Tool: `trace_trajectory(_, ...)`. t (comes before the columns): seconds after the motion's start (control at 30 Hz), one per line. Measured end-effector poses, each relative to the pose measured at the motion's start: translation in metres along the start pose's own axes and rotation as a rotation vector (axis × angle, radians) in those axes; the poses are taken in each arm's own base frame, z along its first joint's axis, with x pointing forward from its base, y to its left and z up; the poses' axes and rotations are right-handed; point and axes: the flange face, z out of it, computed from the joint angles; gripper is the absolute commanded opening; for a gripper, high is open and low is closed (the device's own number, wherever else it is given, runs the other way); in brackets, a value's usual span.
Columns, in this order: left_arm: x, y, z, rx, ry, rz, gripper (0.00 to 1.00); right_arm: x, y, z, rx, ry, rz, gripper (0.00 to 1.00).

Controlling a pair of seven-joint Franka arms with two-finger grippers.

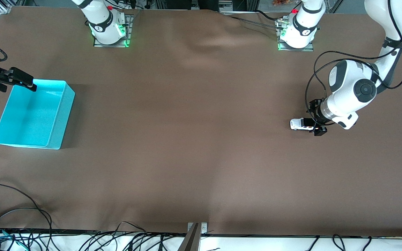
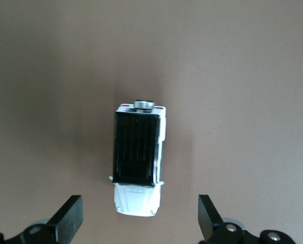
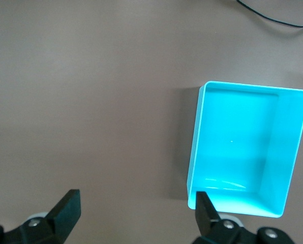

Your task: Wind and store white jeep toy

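The white jeep toy (image 1: 300,124) with a black roof stands on the brown table toward the left arm's end. In the left wrist view the jeep (image 2: 137,152) is seen from above, its white hood toward the fingers. My left gripper (image 1: 313,120) is open and low over the jeep's hood end; in its wrist view (image 2: 140,203) the fingers stand apart on either side of the hood without touching it. My right gripper (image 1: 17,85) is open and empty, over the corner of the cyan bin (image 1: 61,115); in its wrist view (image 3: 138,198) one finger overlaps the bin's wall (image 3: 194,147).
The cyan bin is empty and stands toward the right arm's end of the table. Cables (image 1: 19,212) lie along the table edge nearest the front camera. Both arm bases (image 1: 108,28) stand along the top of the front view. The brown cloth has a wrinkle (image 1: 215,42).
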Motion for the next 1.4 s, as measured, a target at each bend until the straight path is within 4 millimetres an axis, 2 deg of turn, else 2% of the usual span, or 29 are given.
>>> trace_trajectory(0.27,0.002,-0.005,0.013,-0.007,0.008,0.019,1.0,0.0,0.0,0.0,0.0,0.0,0.0,1.0)
trace_trajectory(0.3,0.009,-0.005,0.021,-0.004,0.019,0.029,1.0,0.0,0.0,0.0,0.0,0.0,0.0,1.0)
trace_trajectory(0.63,0.022,-0.003,0.036,-0.018,0.008,0.019,0.98,0.0,0.0,0.0,0.0,0.0,0.0,1.0)
trace_trajectory(0.8,0.023,-0.004,0.044,-0.012,0.0,0.017,0.86,0.0,0.0,0.0,0.0,0.0,0.0,1.0)
trace_trajectory(0.87,0.023,-0.004,0.045,-0.01,-0.001,0.017,0.77,0.0,0.0,0.0,0.0,0.0,0.0,1.0)
trace_trajectory(1.0,0.023,-0.005,0.047,-0.007,-0.002,0.017,0.48,0.0,0.0,0.0,0.0,0.0,0.0,1.0)
trace_trajectory(1.07,0.023,-0.005,0.048,-0.006,-0.003,0.017,0.3,0.0,0.0,0.0,0.0,0.0,0.0,1.0)
trace_trajectory(1.1,0.023,-0.005,0.048,-0.006,-0.003,0.017,0.24,0.0,0.0,0.0,0.0,0.0,0.0,1.0)
trace_trajectory(1.2,0.023,-0.005,0.048,-0.005,-0.003,0.017,0.15,0.0,0.0,0.0,0.0,0.0,0.0,1.0)
trace_trajectory(1.4,0.022,-0.003,0.046,-0.012,-0.003,0.018,0.11,0.0,0.0,0.0,0.0,0.0,0.0,1.0)
